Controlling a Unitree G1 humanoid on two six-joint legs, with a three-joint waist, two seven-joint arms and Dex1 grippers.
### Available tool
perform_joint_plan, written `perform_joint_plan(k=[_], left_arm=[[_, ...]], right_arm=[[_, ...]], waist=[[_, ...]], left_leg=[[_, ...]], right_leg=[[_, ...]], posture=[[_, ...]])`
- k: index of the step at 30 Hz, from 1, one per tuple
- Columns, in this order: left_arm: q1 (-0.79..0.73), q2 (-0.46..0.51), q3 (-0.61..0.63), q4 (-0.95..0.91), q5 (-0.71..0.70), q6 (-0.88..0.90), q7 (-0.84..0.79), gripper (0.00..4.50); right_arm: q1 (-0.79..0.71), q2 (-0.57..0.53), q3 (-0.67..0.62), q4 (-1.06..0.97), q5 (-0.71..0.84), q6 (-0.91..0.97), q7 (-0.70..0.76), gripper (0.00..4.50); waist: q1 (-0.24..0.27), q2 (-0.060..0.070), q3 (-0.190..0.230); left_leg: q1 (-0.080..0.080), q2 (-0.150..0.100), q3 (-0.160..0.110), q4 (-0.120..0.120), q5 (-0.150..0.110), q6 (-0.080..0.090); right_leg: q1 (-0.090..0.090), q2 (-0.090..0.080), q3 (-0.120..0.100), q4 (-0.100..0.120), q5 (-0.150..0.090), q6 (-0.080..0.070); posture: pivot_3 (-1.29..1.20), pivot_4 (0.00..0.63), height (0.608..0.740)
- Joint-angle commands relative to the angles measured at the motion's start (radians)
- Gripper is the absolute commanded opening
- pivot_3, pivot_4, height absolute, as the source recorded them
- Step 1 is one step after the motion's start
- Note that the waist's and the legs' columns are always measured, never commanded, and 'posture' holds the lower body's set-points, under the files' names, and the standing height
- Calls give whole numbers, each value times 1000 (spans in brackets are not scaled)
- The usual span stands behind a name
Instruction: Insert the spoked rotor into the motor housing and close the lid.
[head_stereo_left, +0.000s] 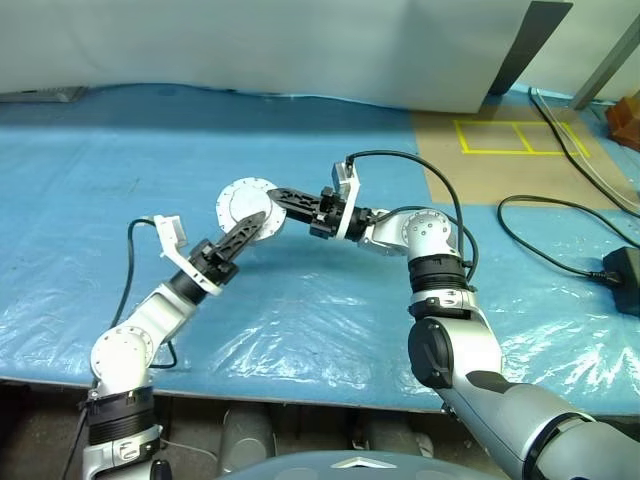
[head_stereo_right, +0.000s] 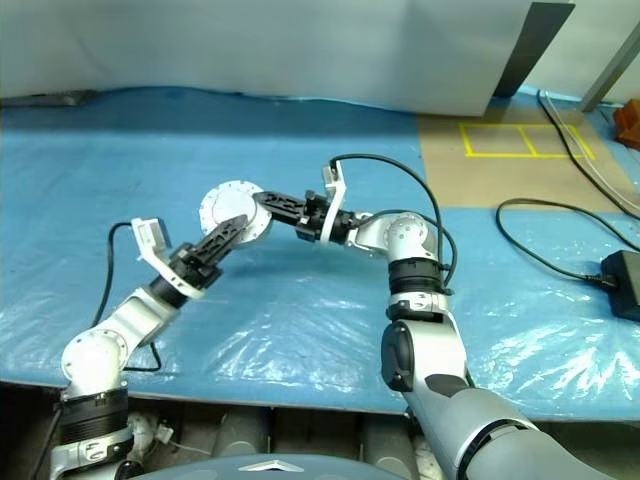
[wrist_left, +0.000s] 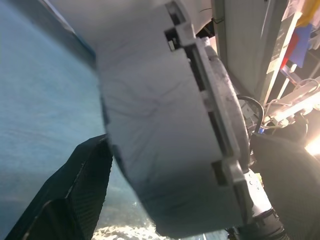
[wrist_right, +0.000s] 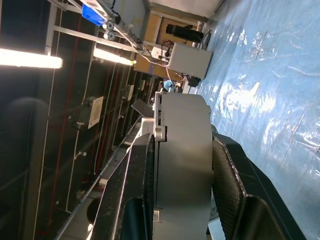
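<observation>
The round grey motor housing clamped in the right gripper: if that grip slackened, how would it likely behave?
The motor housing looks like solid metal, so probably rigid and heavy for its size. The right gripper pinches its smooth flat faces, so it may slip. It is held above the blue sheet; dropped, its round rim could let it roll.

The right gripper (head_stereo_right: 262, 212) is clamping the motor housing (head_stereo_right: 228, 212) above the blue sheet (head_stereo_right: 300, 310); the left gripper (head_stereo_right: 235, 228), fingers apart, is moving in around it.
</observation>
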Motion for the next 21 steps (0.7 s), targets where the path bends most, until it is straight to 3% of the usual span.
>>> perform_joint_plan(k=[1, 10, 13, 16, 21], left_arm=[[-31, -13, -8, -11, -10, -25, 17, 4477], [-84, -28, 14, 73, -6, -68, 49, 4477], [-81, -45, -3, 90, -2, -73, 49, 3879], [-77, -58, -21, 87, 5, -72, 45, 2905], [-86, -63, -25, 101, 12, -73, 72, 2778]], right_arm=[[-34, 7, -4, -51, 56, -1, 22, 1207], [-28, 3, 12, -60, 49, -11, 21, 1207], [-28, 3, 13, -56, 48, -13, 19, 1207], [-29, 4, 16, -53, 48, -17, 16, 1207], [-31, 2, 13, -42, 49, -12, 12, 1207]], waist=[[0, 0, 0], [1, 0, 0], [2, 0, 0], [5, 0, 0], [10, 0, 0]], left_leg=[[0, 0, 0, 0, 0, 0], [0, 0, -1, 5, 0, 0], [0, 0, -1, 7, 0, 0], [0, 0, -1, 8, 0, 0], [0, 0, -1, 10, 0, 0]], right_leg=[[0, 0, 0, 0, 0, 0], [1, 0, 0, 4, 0, 0], [1, 0, 0, 5, 0, 0], [1, -1, 0, 7, 0, 0], [1, -1, 0, 9, 0, 0]], posture=[[0, 150, 740], [0, 150, 740], [0, 150, 740], [0, 150, 740], [0, 150, 740]])
